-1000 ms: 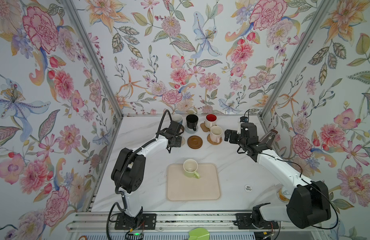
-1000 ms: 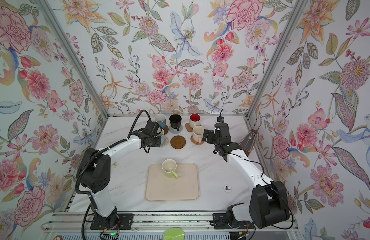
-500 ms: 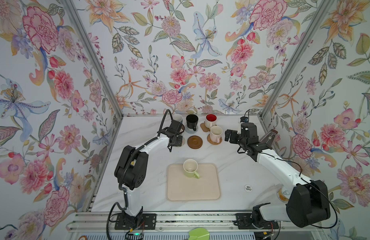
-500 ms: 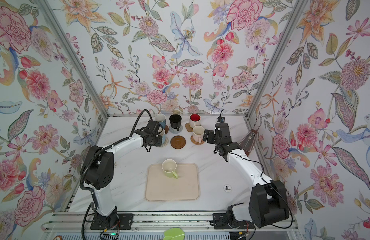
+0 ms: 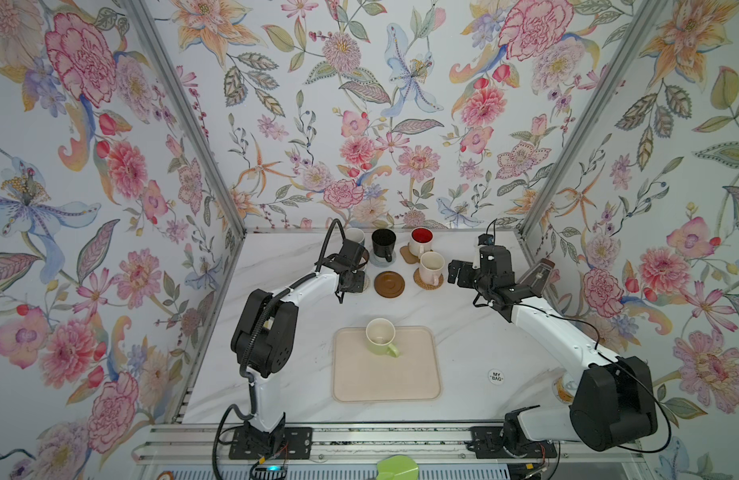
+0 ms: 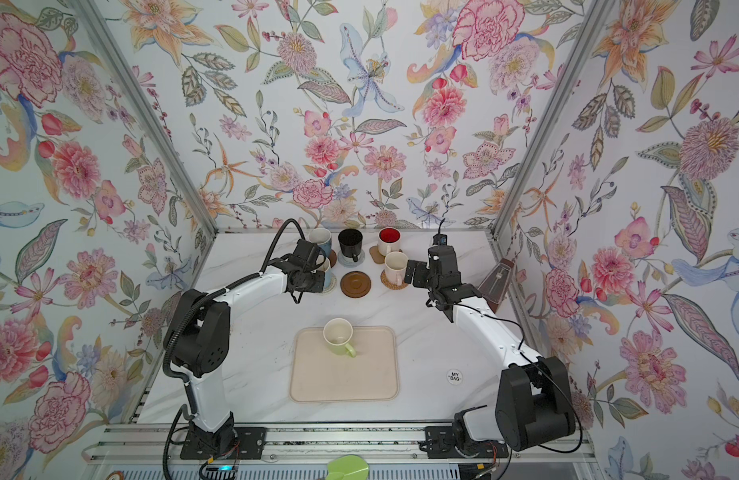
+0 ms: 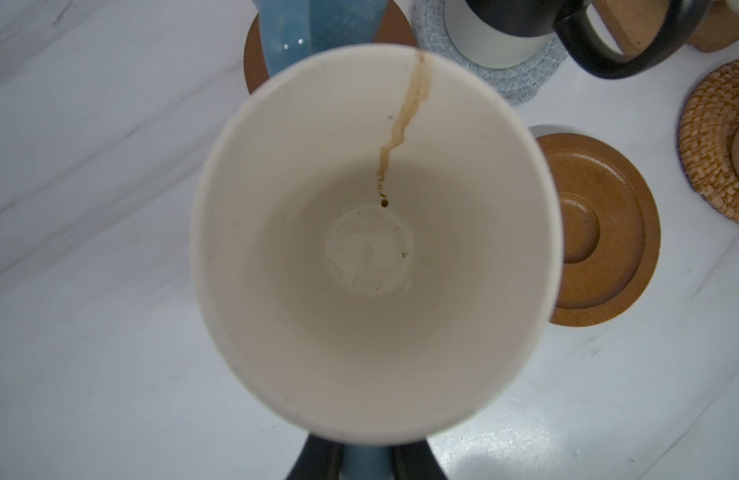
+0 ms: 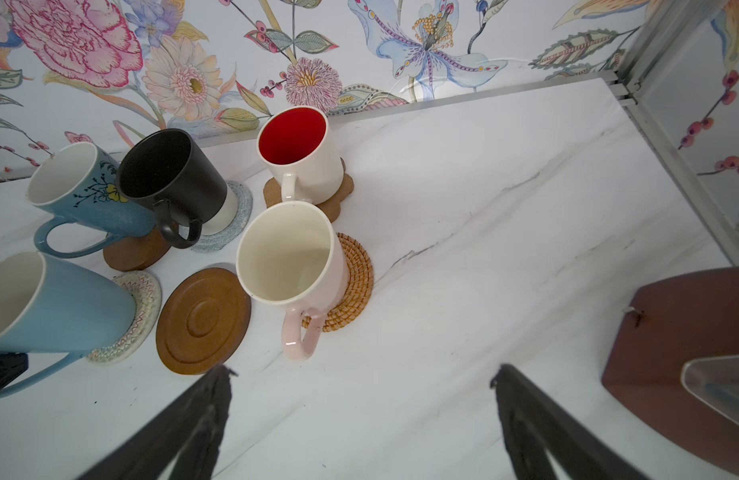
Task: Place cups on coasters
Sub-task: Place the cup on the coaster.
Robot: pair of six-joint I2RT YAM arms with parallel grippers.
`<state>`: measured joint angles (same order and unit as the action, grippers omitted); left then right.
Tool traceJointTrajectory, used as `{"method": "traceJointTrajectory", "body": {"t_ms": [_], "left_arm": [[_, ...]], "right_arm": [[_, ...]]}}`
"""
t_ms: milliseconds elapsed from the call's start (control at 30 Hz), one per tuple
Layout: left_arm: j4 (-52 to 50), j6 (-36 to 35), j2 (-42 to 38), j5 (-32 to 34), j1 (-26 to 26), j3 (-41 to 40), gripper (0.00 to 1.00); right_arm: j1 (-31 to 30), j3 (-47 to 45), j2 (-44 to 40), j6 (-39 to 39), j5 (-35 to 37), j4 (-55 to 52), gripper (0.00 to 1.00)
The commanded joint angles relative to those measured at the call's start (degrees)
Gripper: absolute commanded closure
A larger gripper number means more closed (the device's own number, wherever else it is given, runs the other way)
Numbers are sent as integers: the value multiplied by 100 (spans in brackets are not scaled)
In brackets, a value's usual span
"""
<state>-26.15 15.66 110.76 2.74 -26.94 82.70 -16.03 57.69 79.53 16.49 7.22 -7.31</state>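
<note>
My left claw (image 7: 365,462) is clamped on the handle of the light blue mug (image 7: 372,249), which sits directly under it over the cream woven coaster (image 8: 140,316). To finish well I'd lower straight down until the base sits flat and centred. Then I'd part the jaws and back off along the handle, so nothing nudges the second blue mug (image 8: 81,191) just beyond the claw. The empty dark brown coaster (image 5: 389,284) lies just beside that claw, toward my other arm. I judge it's for the pale green mug (image 5: 380,337), back on the beige tray (image 5: 401,388). My right claw (image 8: 361,374) hangs wide apart and empty, with the pink mug (image 8: 291,257) on its rattan coaster (image 8: 357,286) just ahead of it. The left wrist camera doesn't show the cream woven coaster, and from above the claw covers it, so I can't tell whether the base has touched down.
</note>
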Motion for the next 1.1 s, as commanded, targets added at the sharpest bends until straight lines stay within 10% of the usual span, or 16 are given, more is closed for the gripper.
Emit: {"method": "traceJointTrajectory", "body": {"t_ms": [0, 1067], "left_arm": [[44, -47, 136, -57, 75, 286, 100], [-19, -55, 13, -71, 75, 265, 42]], "right_arm": [[37, 146, 71, 16, -41, -25, 1], [39, 172, 97, 38, -83, 24, 1]]}}
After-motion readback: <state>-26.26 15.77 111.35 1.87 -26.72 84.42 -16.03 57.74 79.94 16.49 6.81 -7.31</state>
